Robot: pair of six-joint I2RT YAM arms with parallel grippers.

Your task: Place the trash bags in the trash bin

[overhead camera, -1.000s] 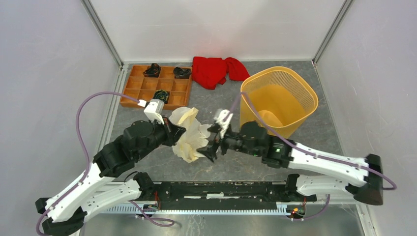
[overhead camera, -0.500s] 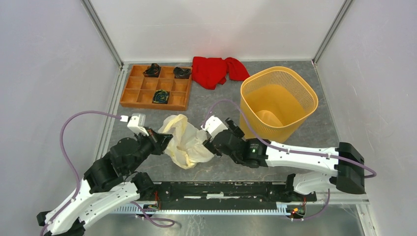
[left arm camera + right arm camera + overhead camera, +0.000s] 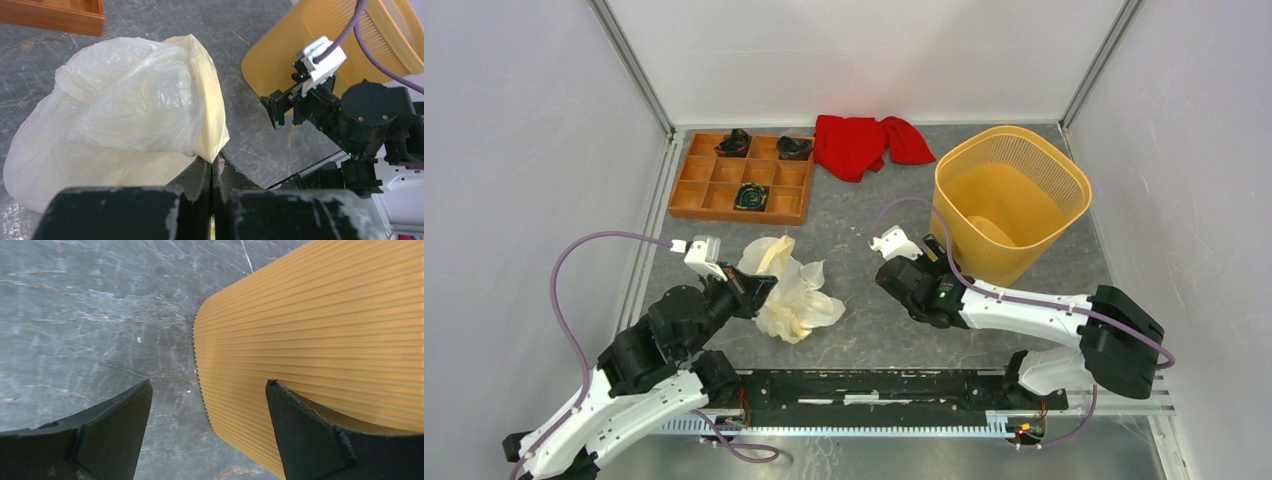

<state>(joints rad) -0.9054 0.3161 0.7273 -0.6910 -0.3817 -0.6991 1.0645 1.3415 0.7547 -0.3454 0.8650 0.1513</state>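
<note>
The cream-white trash bag (image 3: 792, 297) hangs crumpled above the grey table, left of centre; it fills the left wrist view (image 3: 115, 105). My left gripper (image 3: 762, 288) is shut on a corner of the bag, and its jaws (image 3: 215, 162) pinch the bag's upper edge. The yellow-orange mesh trash bin (image 3: 1012, 132) stands upright at the right. It also shows in the left wrist view (image 3: 280, 50) and the right wrist view (image 3: 325, 315). My right gripper (image 3: 927, 250) is open and empty beside the bin's left base. In its own view (image 3: 210, 384), the bin's wall lies between its spread fingers.
A brown wooden compartment tray (image 3: 724, 190) with small dark items sits at the back left. A red cloth (image 3: 859, 142) lies at the back centre. White enclosure walls close in the table on three sides.
My right gripper moved right to the bin's base. The bin shifted a little right. The bag settled lower, still held by my left gripper.
</note>
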